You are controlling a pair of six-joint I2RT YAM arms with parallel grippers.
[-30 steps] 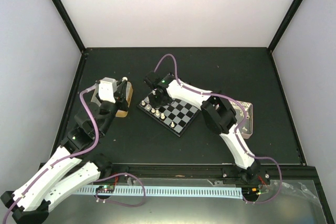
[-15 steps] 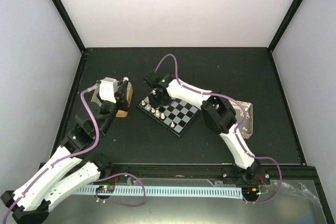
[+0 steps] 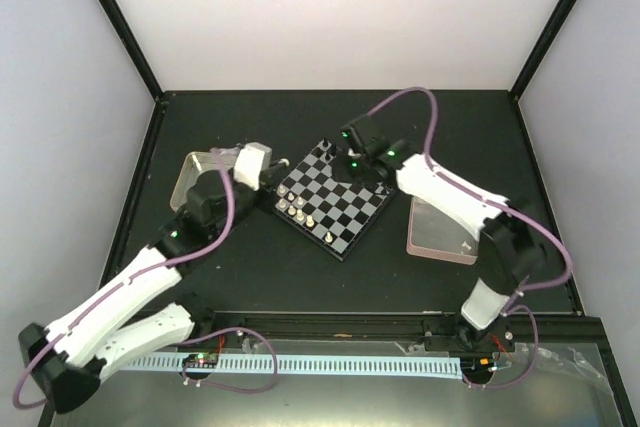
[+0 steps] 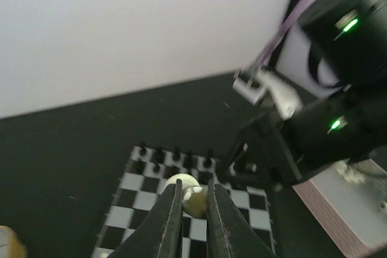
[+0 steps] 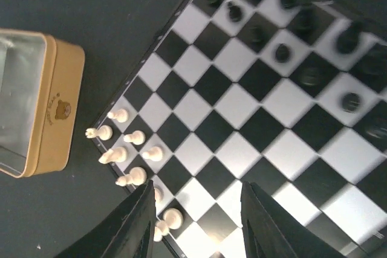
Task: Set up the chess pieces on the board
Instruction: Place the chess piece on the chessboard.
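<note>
Cream-white chess piece (image 4: 184, 184) pinched in the left gripper (image 4: 193, 193) near the board (image 4: 142, 200) (right gripper (image 5: 196, 185) hovers parted).

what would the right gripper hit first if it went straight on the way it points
Likely the chessboard, on bare squares: the right gripper points down at it, jaws apart. The white chess pieces stand left of that line in its wrist view; height unclear.

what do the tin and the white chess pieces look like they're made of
Tin: looks like thin sheet metal, bare dull silver inside, tan-yellow coat outside with a small printed mark.
White chess pieces: probably moulded plastic, smooth cream with a slight sheen; too small to be sure.
</note>
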